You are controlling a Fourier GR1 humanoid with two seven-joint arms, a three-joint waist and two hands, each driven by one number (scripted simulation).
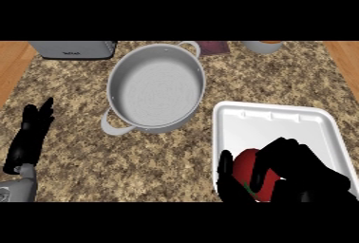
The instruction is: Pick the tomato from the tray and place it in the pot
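right hand (294, 173): lower right of frame, fingers and thumb curled round tomato (247, 172) | tomato: in white tray (280, 118), near its lower-left corner | pot (155, 88): upper centre, on tabletop (77, 133), beside tray | left hand (32, 130): left edge, resting, fingers straight

- My right hand (298, 171) curls round the tomato (251, 173) inside the tray (273, 116).
- I see the tray just right of the pot (155, 88).
- My left hand (32, 135) rests open, left of the pot.
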